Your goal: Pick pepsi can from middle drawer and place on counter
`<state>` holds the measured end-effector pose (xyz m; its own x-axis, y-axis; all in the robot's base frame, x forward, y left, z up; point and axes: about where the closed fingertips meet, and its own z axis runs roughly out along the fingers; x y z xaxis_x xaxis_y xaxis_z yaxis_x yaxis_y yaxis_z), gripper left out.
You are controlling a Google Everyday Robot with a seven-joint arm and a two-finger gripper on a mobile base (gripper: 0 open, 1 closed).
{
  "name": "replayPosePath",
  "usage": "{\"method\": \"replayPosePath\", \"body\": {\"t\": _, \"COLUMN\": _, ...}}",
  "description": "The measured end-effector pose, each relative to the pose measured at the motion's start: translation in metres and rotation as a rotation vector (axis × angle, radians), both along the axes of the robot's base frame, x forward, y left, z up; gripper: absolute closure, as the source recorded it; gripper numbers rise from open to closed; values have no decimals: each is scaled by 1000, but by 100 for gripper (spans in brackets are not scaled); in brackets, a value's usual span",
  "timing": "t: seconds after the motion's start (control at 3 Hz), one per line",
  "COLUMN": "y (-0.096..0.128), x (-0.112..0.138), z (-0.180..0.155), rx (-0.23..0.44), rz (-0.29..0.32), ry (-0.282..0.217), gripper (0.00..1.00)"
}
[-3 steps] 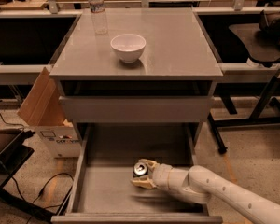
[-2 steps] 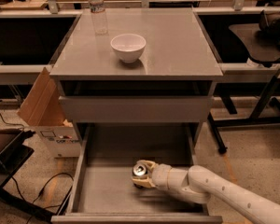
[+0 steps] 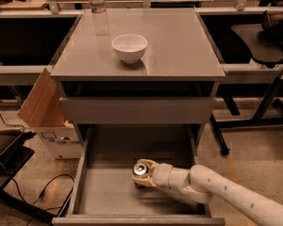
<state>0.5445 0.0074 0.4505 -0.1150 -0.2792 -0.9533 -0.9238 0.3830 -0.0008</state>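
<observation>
The pepsi can (image 3: 140, 169) stands upright in the open middle drawer (image 3: 108, 197), near the middle of its grey floor, with its silver lid showing. My gripper (image 3: 144, 173) reaches in from the lower right on a cream arm. It is shut on the can, with a finger on each side of it. The can is low, at or just above the drawer floor. The counter (image 3: 179, 41) is the glossy grey top of the cabinet, above the drawers.
A white bowl (image 3: 129, 47) and a clear water bottle (image 3: 98, 11) stand on the counter's left half. A closed drawer front (image 3: 137, 109) juts out above the open drawer. A cardboard box (image 3: 42, 109) stands at the left and a desk frame (image 3: 254, 121) at the right.
The gripper has closed on the can. The gripper and the can stay at the same spot in the drawer, perhaps a touch higher.
</observation>
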Motion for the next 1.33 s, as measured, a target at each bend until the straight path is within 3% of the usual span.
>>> {"method": "replayPosePath", "body": {"t": 0.33, "y": 4, "x": -10, "z": 64, "rx": 40, "rz": -9, "ry": 4, "gripper": 100}}
{"method": "replayPosePath", "body": {"t": 1.0, "y": -11, "x": -16, "z": 275, "rx": 92, "rz": 39, "ry": -29, "gripper": 100}}
{"method": "replayPosePath", "body": {"t": 1.33, "y": -18, "x": -3, "z": 377, "rx": 67, "rz": 54, "ry": -50, "gripper": 100}}
